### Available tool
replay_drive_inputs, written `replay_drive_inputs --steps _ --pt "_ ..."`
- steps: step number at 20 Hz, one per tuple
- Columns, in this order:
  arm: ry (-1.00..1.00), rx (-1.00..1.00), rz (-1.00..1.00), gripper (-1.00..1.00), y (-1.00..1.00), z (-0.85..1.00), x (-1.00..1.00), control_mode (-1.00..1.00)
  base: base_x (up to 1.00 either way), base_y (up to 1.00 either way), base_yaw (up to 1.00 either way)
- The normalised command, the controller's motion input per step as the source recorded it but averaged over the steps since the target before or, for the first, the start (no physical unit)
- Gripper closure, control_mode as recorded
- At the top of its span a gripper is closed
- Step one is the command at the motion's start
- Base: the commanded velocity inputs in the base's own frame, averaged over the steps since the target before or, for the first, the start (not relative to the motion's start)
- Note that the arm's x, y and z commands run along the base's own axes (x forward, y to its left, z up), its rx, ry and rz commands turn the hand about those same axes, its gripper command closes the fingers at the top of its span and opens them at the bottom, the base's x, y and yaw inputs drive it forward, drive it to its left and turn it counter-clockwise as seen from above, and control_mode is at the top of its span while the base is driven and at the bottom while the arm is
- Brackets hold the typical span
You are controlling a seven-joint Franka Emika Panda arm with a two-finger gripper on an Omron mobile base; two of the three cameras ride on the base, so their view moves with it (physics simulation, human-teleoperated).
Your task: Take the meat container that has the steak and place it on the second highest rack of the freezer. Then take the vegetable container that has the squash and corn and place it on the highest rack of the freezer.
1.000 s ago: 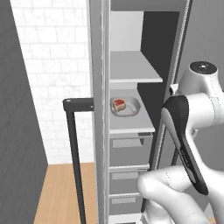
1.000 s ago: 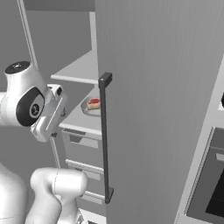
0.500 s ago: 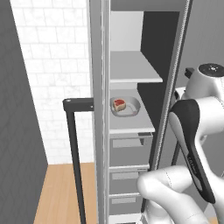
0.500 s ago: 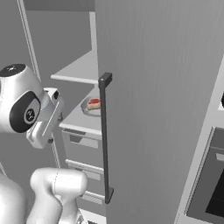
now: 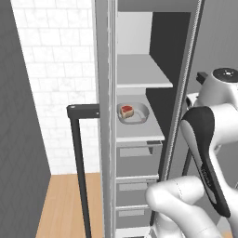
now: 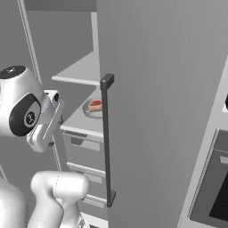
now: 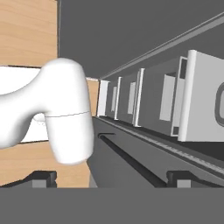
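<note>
The pincer stands released, its two dark tips wide apart at the bottom of the hand view, grasping nothing and pointing past the freezer's grey drawers. At the centre of the left base view, one meat container with one steak rests on the second highest rack; that half looks done. The highest rack above is bare, so the vegetable container is left, I'd judge.

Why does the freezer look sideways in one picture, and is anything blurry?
Hand view: the camera is rolled, so the freezer's drawers run sideways. Left base view: sharp, flat light, the steak clear in its container. Right base view: sharp too, with no glare on the door.
</note>
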Motion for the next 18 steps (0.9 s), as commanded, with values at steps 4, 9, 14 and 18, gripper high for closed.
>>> replay_drive_inputs --steps 4,9,14,18 --pt "-0.01 0.0 0.0 -1.0 0.0 0.0 -0.61 -1.0 0.0 0.0 0.0" --pt "0.0 0.0 0.0 -1.0 0.0 0.0 -0.32 1.0 -0.16 0.0 0.0" --pt "0.0 0.0 0.0 -1.0 0.0 0.0 0.0 1.0 -0.45 -0.05 0.0" --pt "0.0 0.0 0.0 -1.0 0.0 0.0 0.0 1.0 -1.0 -0.62 -0.13"
